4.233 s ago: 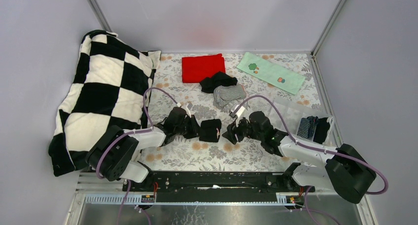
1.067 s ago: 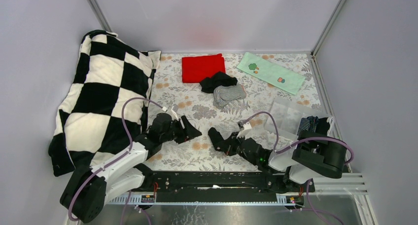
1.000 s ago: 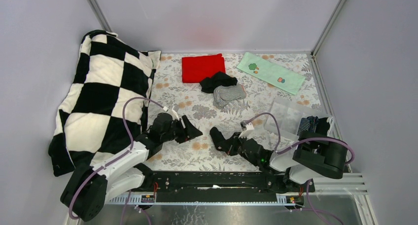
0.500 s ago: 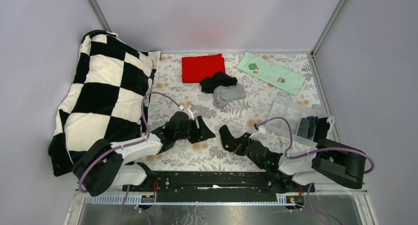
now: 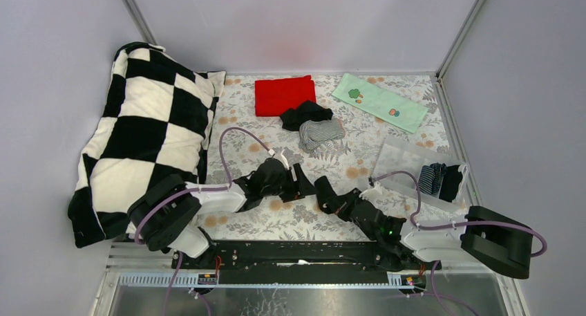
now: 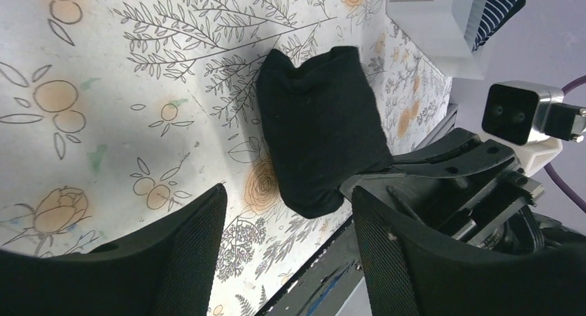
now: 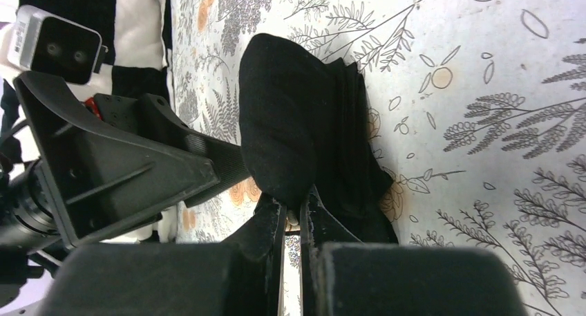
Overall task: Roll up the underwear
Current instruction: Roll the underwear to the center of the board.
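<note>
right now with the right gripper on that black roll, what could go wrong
The right gripper pinches only a fold at the edge of the black underwear, so the roll may slip out or loosen. The open left gripper sits very close to the right one; closing in could knock them together.

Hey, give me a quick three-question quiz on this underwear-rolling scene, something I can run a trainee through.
1. True or false: the left gripper is clamped on the black underwear.
2. How many rolled pieces sit in the clear container? A) none B) two C) five
3. Which gripper pinches the black underwear?
Key: 1 false, it is open. 2 B. 3 the right gripper.
</note>
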### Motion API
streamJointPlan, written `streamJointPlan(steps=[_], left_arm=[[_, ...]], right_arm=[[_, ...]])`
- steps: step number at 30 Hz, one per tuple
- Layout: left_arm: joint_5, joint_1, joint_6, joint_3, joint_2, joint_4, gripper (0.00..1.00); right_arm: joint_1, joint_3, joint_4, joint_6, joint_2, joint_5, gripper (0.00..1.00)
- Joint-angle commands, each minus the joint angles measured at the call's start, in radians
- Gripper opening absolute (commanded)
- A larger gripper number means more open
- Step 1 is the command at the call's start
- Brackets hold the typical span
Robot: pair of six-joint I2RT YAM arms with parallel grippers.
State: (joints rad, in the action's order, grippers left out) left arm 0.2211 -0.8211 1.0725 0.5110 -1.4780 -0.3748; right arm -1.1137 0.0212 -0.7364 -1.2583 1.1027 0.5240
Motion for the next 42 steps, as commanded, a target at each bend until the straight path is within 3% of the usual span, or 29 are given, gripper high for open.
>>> streamJointPlan(steps=[1,6,14,27,42], left_arm=[[-0.039,-0.030,0.040,0.017,-0.048,-0.119,0.72],[-0.052,-0.049,0.054,0.055,-0.114,-0.150,0.73],[-0.059,-0.064,0.091,0.092,-0.196,-0.198,0.74],[-0.086,-0.121,0.118,0.131,-0.290,-0.213,0.75],[-0.081,-0.127,0.136,0.158,-0.358,-0.248,0.74]], right_arm=[[-0.008,-0.020,0.193,-0.098,-0.054,0.077,0.00],[-0.007,-0.030,0.321,-0.179,-0.099,0.078,0.00],[-0.008,-0.054,0.308,-0.205,-0.100,0.066,0.00],[-0.008,-0.035,0.451,-0.254,-0.150,0.043,0.00],[-0.009,-0.052,0.322,-0.202,-0.060,-0.037,0.00]])
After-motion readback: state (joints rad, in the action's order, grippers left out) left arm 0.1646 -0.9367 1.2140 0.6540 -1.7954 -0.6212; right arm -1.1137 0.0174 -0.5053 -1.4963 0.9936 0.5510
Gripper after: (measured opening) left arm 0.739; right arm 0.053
